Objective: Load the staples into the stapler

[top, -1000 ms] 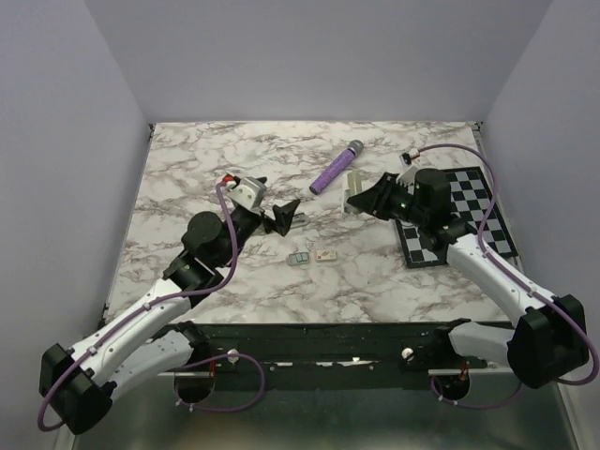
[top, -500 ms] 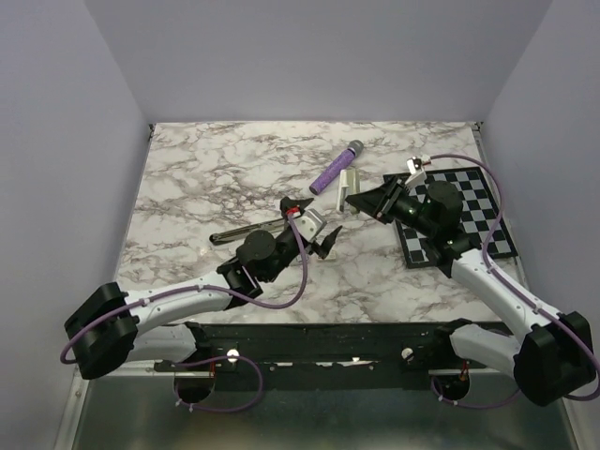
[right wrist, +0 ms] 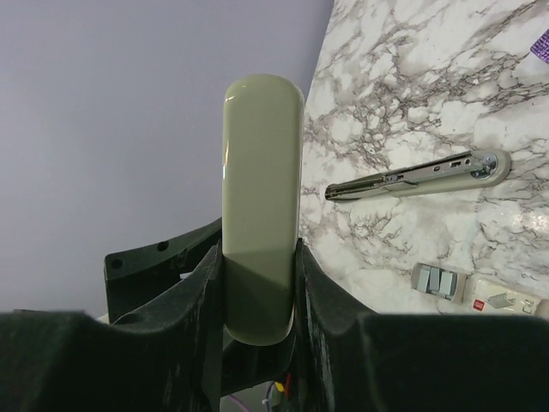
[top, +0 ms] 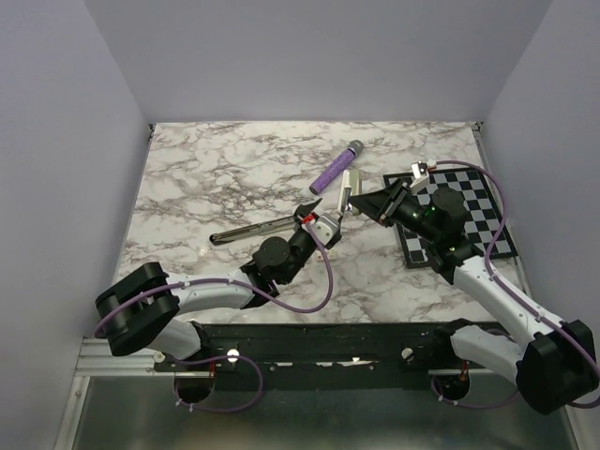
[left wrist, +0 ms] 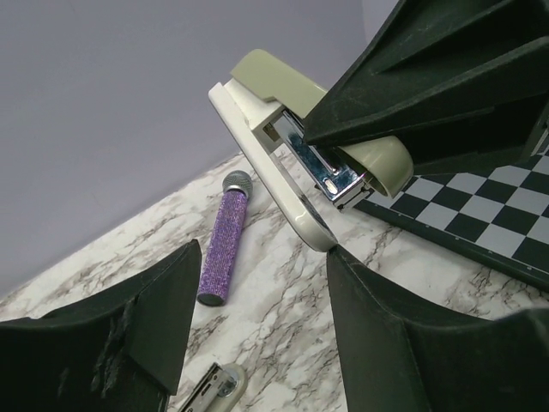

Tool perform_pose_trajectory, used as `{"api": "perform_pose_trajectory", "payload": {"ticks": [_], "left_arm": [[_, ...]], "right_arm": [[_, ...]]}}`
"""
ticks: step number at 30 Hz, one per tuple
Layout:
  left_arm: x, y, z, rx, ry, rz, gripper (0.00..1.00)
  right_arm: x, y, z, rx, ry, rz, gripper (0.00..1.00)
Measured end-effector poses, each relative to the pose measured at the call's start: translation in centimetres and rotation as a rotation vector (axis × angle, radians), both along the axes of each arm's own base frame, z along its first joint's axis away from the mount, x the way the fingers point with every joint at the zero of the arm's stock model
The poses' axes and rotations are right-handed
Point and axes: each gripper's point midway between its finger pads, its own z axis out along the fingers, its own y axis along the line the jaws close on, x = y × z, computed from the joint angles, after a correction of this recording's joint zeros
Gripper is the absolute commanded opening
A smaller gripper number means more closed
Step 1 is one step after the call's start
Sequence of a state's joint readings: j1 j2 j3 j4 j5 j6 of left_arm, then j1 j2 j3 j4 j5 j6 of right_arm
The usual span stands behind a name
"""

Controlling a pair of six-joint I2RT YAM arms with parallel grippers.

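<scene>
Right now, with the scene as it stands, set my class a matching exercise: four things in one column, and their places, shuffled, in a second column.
Things
1. stapler
2. purple cylinder
3. grey staples block
4. checkered board

Places
a. on the table, just behind the stapler in the top view
b. flat on the table's right side
c. between the fingers of the right gripper
d. on the table beside the cream-white box

Pairs: 1-c, 2-a, 3-d, 4-b
</scene>
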State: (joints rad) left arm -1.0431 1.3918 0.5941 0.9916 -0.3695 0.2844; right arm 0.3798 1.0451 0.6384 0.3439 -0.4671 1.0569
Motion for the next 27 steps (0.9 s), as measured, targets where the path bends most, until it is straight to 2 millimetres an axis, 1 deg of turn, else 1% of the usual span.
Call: {"api": "perform_pose_trajectory", "payload": {"ticks": [8, 12, 14, 15, 16, 18, 19, 22, 27], "left_arm": [[-0.3, -0.5, 0.6, -0.055, 0.0, -0.017, 0.66], [-0.5, -0.9, 0.8, -0.087, 0.011, -0.044, 0.65], [-0.6, -1.0, 1.0, -0.106, 0.016, -0.049, 0.59], [-0.6, -1.0, 1.1, -0.114, 0.019, -0.05, 0.55], [-0.5, -1.2, 1.2, -0.121, 0.02, -0.052, 0.49], [-0.5, -1.3, 1.2, -0.13, 0.027, -0.054, 0.43], [-0.5, -1.4, 1.3, -0.135, 0.032, -0.056, 0.38], [-0.6, -1.8, 1.3, -0.148, 0.046, -0.062, 0.35], [-0.4, -1.9, 1.3, -0.181, 0.075, -0.043, 0.36]], "right_arm": [[-0.1, 0.0, 0.7, 0.027, -0.01, 0.0, 0.01], [-0.2, 0.0, 0.4, 0.027, -0.002, 0.0, 0.01], [-0.2, 0.0, 0.3, 0.026, 0.001, 0.0, 0.01], [-0.2, 0.0, 0.2, 0.026, 0.002, 0.0, 0.01], [-0.2, 0.0, 0.2, 0.026, 0.002, 0.0, 0.01], [-0.2, 0.0, 0.3, 0.027, 0.0, -0.002, 0.01], [-0.1, 0.0, 0.4, 0.029, -0.003, -0.005, 0.01], [0.0, 0.0, 0.5, 0.035, -0.006, -0.008, 0.01], [0.0, 0.0, 0.8, 0.04, -0.015, -0.011, 0.01]]}}
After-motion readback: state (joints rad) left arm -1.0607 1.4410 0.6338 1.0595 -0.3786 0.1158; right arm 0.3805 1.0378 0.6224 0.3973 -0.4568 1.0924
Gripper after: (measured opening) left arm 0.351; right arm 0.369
